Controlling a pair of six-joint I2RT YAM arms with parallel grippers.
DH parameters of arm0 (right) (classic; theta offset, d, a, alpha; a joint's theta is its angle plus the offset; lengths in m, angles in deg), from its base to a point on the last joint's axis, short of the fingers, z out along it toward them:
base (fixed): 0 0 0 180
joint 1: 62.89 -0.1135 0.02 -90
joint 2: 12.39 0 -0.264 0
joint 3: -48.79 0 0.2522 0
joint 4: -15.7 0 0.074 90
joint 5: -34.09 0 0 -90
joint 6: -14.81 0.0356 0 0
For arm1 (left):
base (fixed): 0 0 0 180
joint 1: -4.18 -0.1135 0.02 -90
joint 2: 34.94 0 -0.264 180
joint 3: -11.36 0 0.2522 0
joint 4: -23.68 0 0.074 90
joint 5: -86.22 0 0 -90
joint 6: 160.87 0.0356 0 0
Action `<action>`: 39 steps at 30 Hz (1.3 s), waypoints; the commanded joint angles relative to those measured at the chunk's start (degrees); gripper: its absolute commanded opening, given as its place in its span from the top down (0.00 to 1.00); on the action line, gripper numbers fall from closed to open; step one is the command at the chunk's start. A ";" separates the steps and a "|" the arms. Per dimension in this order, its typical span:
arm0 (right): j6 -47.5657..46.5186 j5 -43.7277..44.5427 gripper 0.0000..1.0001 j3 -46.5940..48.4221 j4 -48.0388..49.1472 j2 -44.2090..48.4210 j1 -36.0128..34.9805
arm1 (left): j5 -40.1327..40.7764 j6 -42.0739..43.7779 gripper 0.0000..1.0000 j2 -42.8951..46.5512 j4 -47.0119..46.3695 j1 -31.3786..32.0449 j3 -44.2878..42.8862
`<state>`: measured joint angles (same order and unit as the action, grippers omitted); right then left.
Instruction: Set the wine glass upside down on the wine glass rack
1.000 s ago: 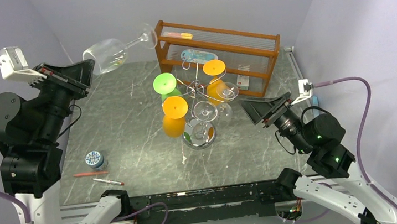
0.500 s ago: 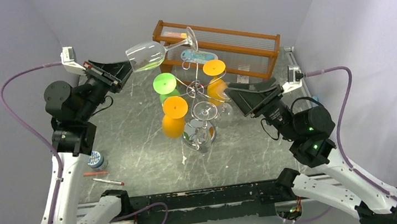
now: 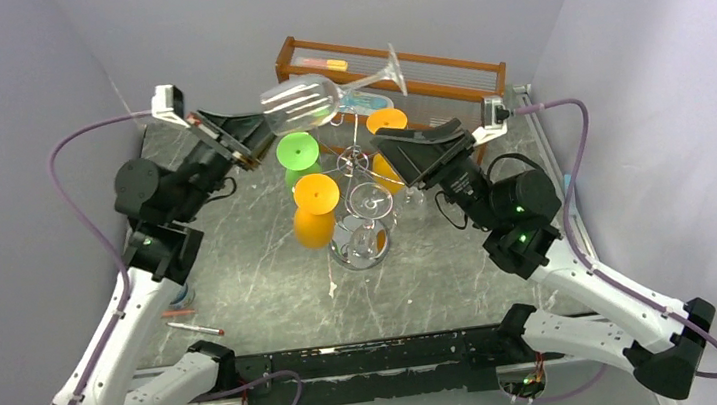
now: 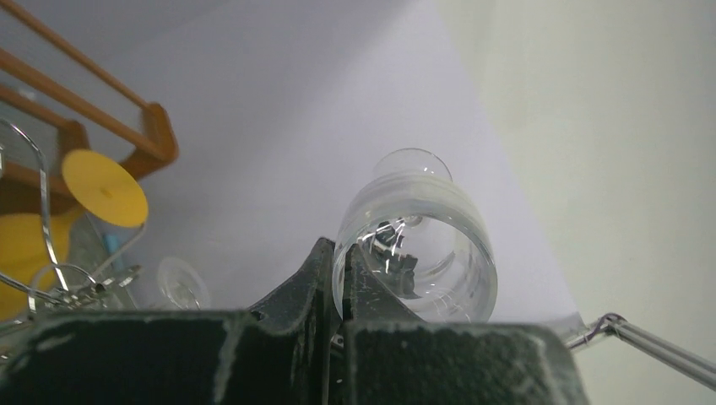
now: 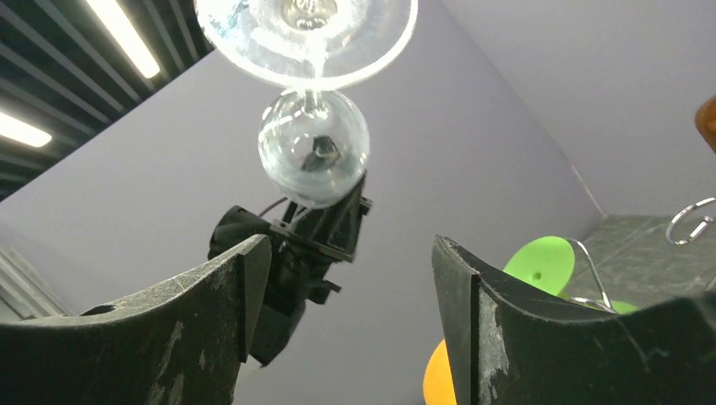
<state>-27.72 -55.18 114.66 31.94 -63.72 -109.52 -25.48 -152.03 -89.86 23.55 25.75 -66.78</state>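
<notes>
A clear wine glass [image 3: 302, 106] lies sideways in the air above the silver wire rack [image 3: 354, 159], its foot [image 3: 392, 64] pointing right. My left gripper [image 3: 249, 134] is shut on the rim of its bowl [image 4: 415, 245], one finger [image 4: 371, 287] inside and one outside. My right gripper [image 3: 399, 150] is open and empty, just right of the rack, pointing up at the glass. In the right wrist view the glass foot [image 5: 308, 34] and bowl [image 5: 314, 156] hang above the open gripper [image 5: 350, 253]. The rack holds green [image 3: 297, 151], orange [image 3: 316, 194], yellow and clear glasses upside down.
A brown wooden shelf unit [image 3: 442, 78] stands behind the rack against the back wall. A pen [image 3: 197, 328] and a red pencil [image 3: 177, 312] lie at the front left. Purple walls close both sides. The rack's round base [image 3: 360, 251] sits mid-table.
My left arm has carried the glass right, from the far left to above the rack. My right gripper has risen up and left, close under the glass foot, still open.
</notes>
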 commanded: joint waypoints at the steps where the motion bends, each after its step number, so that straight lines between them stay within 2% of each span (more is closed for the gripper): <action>1: 1.63 -0.09 0.27 0.37 8.46 -0.86 -0.29 | 6.36 1.30 0.95 -0.66 -6.32 6.90 0.74; 11: 3.90 5.89 0.28 -5.89 21.96 0.72 -0.39 | 11.78 -5.01 0.95 -0.09 -15.01 15.00 8.52; 21: 1.00 8.42 0.33 -4.61 31.66 -4.01 -1.81 | 17.04 -9.75 0.95 -0.82 -18.28 22.44 11.56; 32: -5.89 9.21 0.59 -3.17 32.56 -5.78 -4.40 | 19.18 -13.83 0.95 -1.09 -20.45 26.54 14.02; 34: -6.18 9.49 0.67 -3.16 32.73 -5.93 -4.64 | 19.04 -13.99 0.95 -1.07 -20.25 26.96 14.06; 37: -6.31 10.38 0.90 -3.22 33.82 -6.14 -4.93 | 18.56 -14.28 0.95 -0.61 -19.13 27.22 13.58; 39: -6.24 10.81 0.97 -3.17 34.98 -6.32 -5.18 | 18.36 -14.00 0.92 -0.18 -17.36 27.33 13.12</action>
<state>-33.41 -45.36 110.36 63.02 -69.60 -113.57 -8.16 -165.08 -91.17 8.01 52.43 -52.60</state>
